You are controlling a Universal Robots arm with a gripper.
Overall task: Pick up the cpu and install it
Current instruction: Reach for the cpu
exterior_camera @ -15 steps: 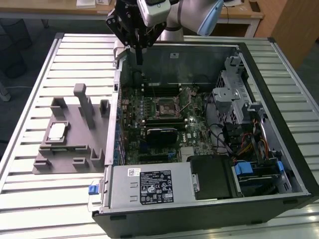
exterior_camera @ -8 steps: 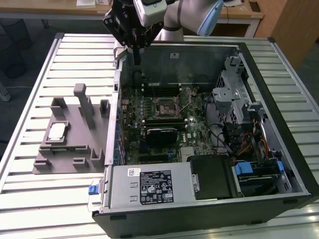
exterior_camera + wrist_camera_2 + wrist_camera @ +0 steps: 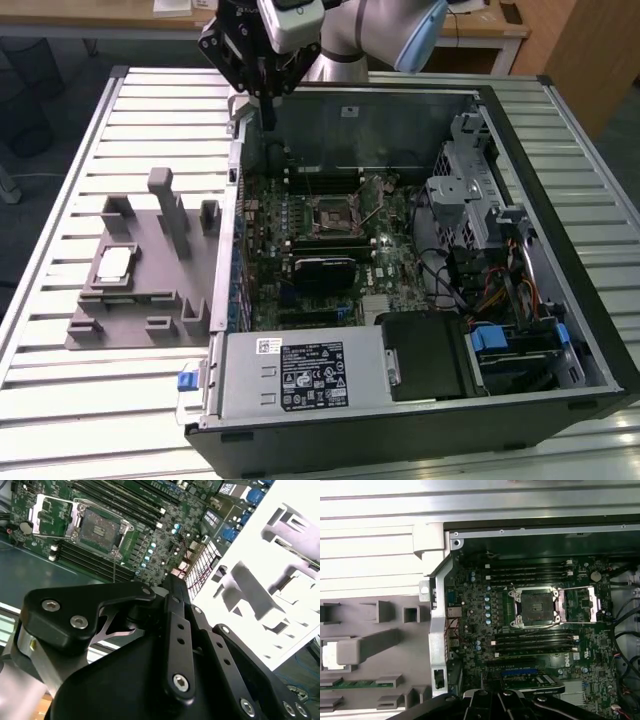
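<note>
The claw (image 3: 267,112), narrow and empty, hangs over the case's (image 3: 400,440) far corner. The cpu (image 3: 113,263) lies flat beside the case, on the exterior view's left, well apart.

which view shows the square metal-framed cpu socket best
The first wrist view: it looks straight down on the square metal-framed socket, dark centre bare, nothing over it. The second wrist view shows the socket at a slant; the exterior view shows it small, inside the black computer case.

cpu (image 3: 113,263): small square chip, silvery top; lying flat on grey tray, outside case
</note>
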